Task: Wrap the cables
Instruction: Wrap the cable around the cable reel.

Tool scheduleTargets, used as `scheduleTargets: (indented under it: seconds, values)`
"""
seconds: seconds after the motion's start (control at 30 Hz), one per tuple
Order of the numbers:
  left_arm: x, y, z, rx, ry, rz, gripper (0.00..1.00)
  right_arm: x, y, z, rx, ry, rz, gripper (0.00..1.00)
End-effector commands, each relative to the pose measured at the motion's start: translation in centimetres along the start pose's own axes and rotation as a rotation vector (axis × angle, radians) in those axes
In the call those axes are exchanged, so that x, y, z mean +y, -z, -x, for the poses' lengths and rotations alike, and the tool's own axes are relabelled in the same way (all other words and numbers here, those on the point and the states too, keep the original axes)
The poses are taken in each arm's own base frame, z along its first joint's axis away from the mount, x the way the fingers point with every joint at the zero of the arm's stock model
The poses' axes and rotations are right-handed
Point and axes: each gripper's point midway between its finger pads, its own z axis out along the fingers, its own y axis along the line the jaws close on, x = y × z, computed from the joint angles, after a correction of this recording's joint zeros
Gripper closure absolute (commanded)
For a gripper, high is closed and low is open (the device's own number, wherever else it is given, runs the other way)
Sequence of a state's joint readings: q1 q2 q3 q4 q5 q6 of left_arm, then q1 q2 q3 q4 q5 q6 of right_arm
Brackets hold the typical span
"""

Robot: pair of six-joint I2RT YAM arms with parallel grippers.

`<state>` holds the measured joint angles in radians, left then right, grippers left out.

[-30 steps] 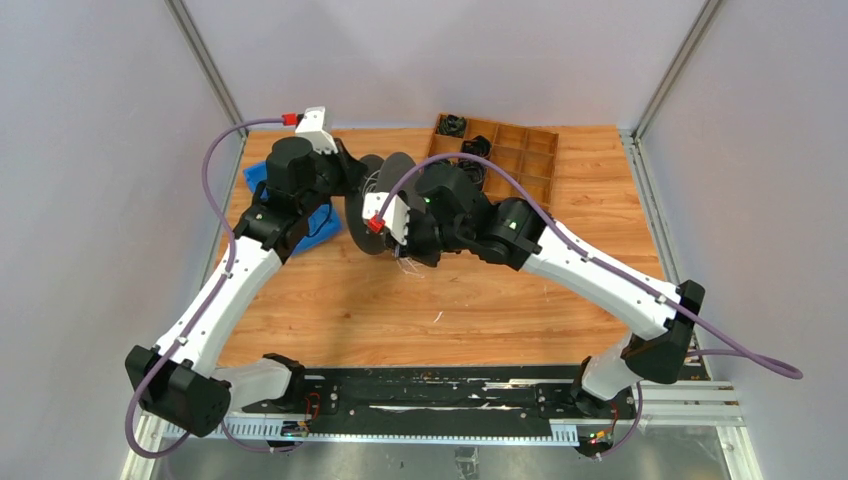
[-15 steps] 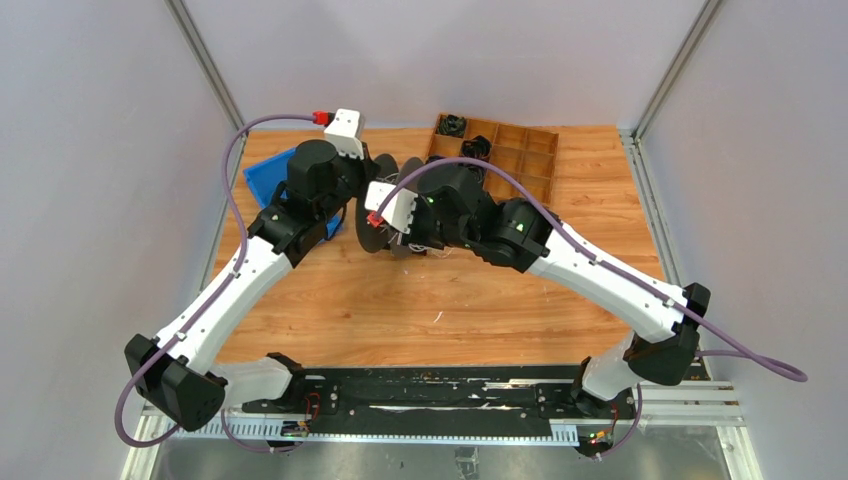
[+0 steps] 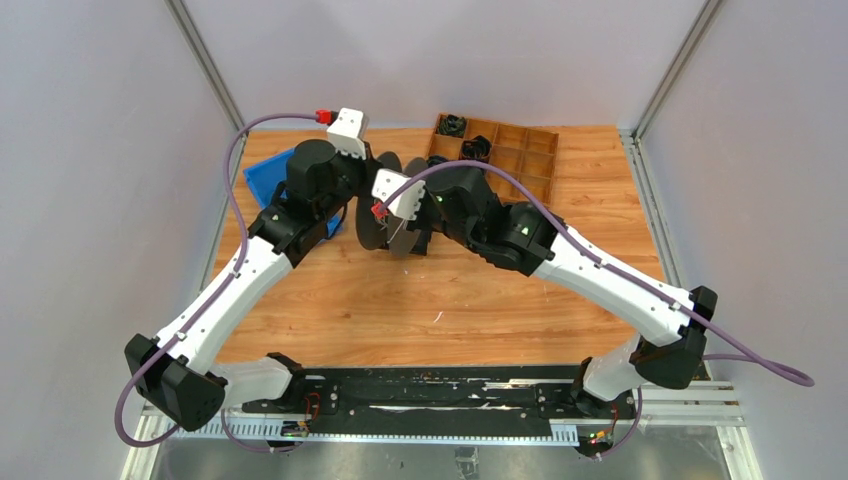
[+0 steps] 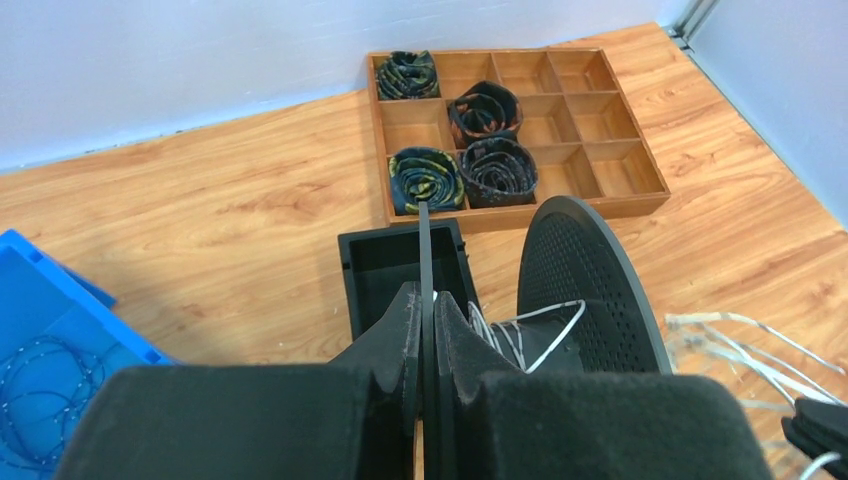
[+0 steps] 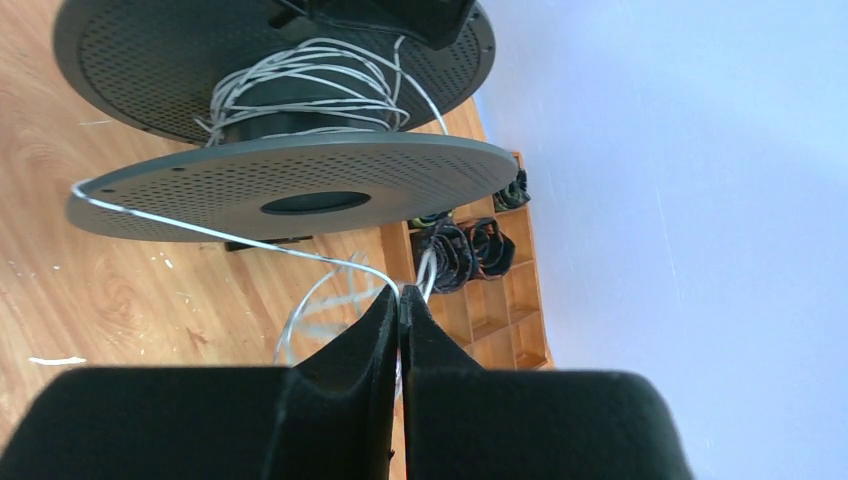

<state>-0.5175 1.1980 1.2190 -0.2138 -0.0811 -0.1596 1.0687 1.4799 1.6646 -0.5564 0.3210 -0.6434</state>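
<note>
From above I see both arms meeting at the spool (image 3: pixel 368 232), held up over the far-centre of the tabletop (image 3: pixel 450 300), but the arms hide the fingertips of both pincers. The left wrist view supplies the missing detail: the left pincer (image 4: pixel 424 300) is clamped on the thin edge of one spool flange. In the right wrist view, the right pincer (image 5: pixel 400 300) is pressed together on the cables (image 5: pixel 300 85). Several turns lie around the hub. One strand runs over the near flange rim to the fingertips, and loose loops hang just beyond them. The tray (image 3: pixel 520 160) sits just right of the spool at the far edge, and the bin (image 3: pixel 260 176) is close on the left. Bare wood stretches from the spool to the arm bases.
</note>
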Motion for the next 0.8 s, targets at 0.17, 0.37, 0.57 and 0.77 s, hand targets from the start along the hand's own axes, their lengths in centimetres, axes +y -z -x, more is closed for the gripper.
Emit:
scheduleTargets:
  seconds: [0.17, 0.37, 0.57, 0.77]
  values:
    - [-1.6, 0.3, -0.5, 0.008, -0.058, -0.094, 1.0, -6.6, 2.1, -1.2, 0.052, 0.054, -0.261, 0.99]
    - [-3.2, 0.4, -1.0, 0.014, -0.053, -0.187, 1.0, -8.3, 2.3, -2.3, 0.06, 0.039, -0.295, 0.99]
    - [-3.1, 0.1, -1.6, 0.029, -0.107, -0.161, 1.0, -9.5, 2.6, -2.5, 0.049, 0.051, -0.314, 0.99]
    - [-2.8, -0.7, -2.3, 0.05, -0.121, -0.112, 1.0, -6.8, 2.5, -0.6, -0.057, 0.001, -0.134, 0.99]
